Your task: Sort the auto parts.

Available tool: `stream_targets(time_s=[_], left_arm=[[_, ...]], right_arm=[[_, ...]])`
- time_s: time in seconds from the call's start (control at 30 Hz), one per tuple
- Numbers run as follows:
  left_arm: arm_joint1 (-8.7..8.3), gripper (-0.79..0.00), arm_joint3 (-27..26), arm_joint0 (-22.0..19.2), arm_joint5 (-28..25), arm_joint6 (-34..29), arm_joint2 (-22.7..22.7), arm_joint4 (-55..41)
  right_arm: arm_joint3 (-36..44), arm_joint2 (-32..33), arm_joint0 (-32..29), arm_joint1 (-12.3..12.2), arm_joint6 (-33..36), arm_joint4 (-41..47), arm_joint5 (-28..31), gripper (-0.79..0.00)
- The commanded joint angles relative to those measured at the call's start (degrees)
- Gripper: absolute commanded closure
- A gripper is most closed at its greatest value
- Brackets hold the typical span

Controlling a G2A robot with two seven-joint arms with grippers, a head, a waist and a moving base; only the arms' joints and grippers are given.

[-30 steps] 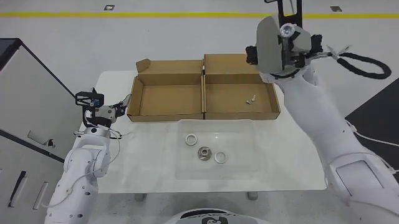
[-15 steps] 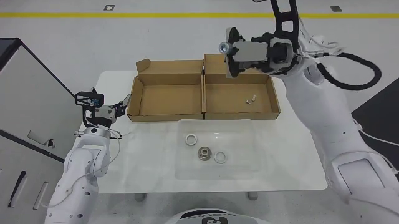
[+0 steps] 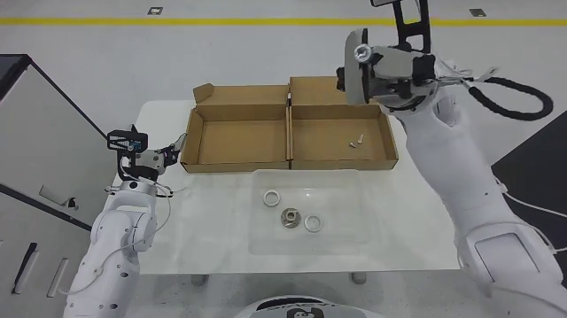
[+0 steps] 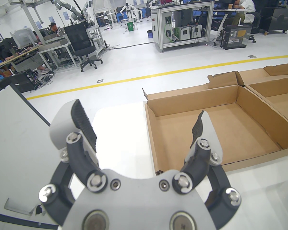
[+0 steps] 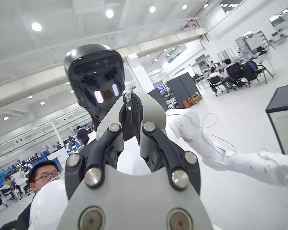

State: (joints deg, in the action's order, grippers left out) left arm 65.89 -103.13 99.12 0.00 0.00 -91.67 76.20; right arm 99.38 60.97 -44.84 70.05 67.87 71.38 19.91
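Observation:
My right gripper (image 3: 361,52) is raised high above the far edge of the right cardboard box (image 3: 319,136), fingers turned up toward the camera. It is shut on a small silver screw (image 5: 126,98), which is pinched at the fingertips of that right gripper (image 5: 128,100). Two small screws (image 3: 357,140) lie in the right box. The left cardboard box (image 3: 239,141) has nothing in it. Three ring-shaped parts (image 3: 290,219) lie on the clear tray (image 3: 341,234). My left gripper (image 3: 174,147) stands open beside the left box (image 4: 218,130), with nothing between the fingers of the left gripper (image 4: 139,118).
The two boxes stand side by side at the back of the white table (image 3: 416,229), the clear tray just in front of them. A grey panel (image 3: 44,132) leans beside the table's left end.
My right gripper swung left over the right box with the screw, then came partway back to the right and turned upward. The left arm has not moved.

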Motion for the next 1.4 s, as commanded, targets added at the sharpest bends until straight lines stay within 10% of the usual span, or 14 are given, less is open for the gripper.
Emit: stream_targets(time_s=[0.0, 1.37], left_arm=[[0.00, -0.785, 0.0, 0.0, 0.0, 0.0, 0.0, 0.0], [0.00, -0.785, 0.0, 0.0, 0.0, 0.0, 0.0, 0.0]], right_arm=[[0.1, 0.2, -0.3, 0.2, 0.4, 1.2, -0.1, 0.000], [0.3, 0.6, -0.5, 0.6, 1.7, 1.9, -1.0, 0.000]])
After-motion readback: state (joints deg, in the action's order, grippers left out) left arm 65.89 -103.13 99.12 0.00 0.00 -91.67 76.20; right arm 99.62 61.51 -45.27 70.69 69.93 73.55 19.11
